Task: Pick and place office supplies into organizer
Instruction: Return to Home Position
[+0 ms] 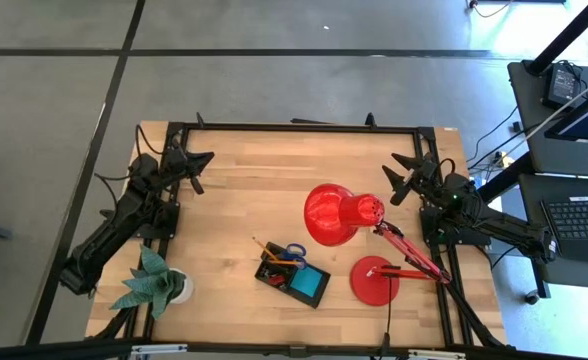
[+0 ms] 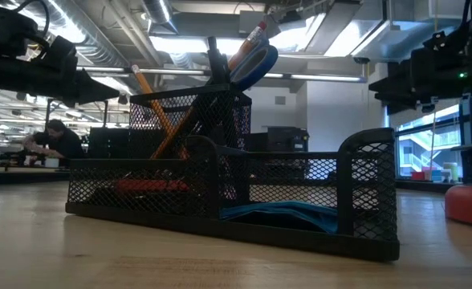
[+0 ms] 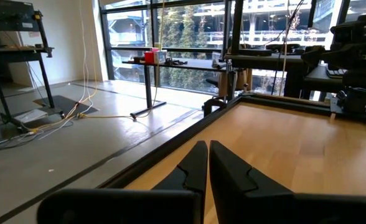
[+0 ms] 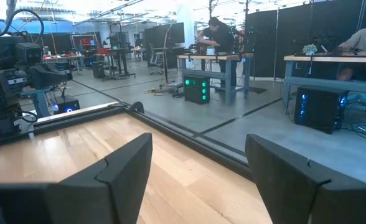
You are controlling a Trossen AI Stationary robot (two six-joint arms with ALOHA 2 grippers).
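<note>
The organizer (image 1: 271, 277) sits between the plant (image 1: 155, 281) and the lamp's base (image 1: 374, 281), scissors (image 1: 292, 252) standing inside it.

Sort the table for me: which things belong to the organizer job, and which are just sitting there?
Part of the job: organizer, holding the blue sticky-note pad, blue-handled scissors and pencils; left gripper, shut, and right gripper, open, both empty near the table's far edge.

Just lying about: red desk lamp; green paper plant.
</note>
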